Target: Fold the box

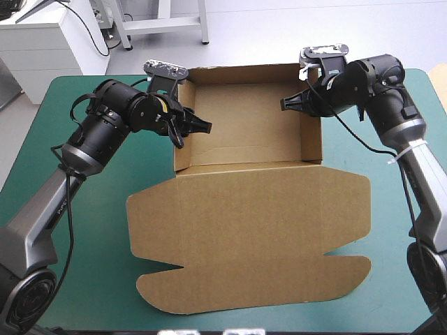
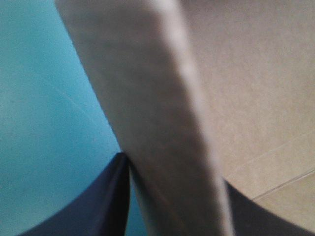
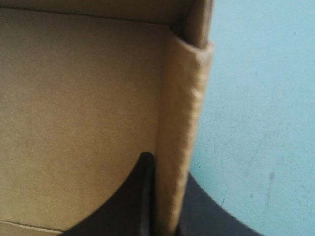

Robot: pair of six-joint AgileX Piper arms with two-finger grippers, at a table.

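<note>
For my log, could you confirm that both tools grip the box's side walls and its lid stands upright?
Not quite: the lid is folded open toward the front, as the high view shows. The right tool does grip a side wall of the box; the left tool is still closing around the other.

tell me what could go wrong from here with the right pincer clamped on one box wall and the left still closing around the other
1. The right pincer pinches one side wall of the box, and the left pincer is still closing around the other; pulling unevenly could twist it or slide it on the teal-green cover.
2. The right wall looks rolled over but loose at its far corner; on release it may spring open.
</note>
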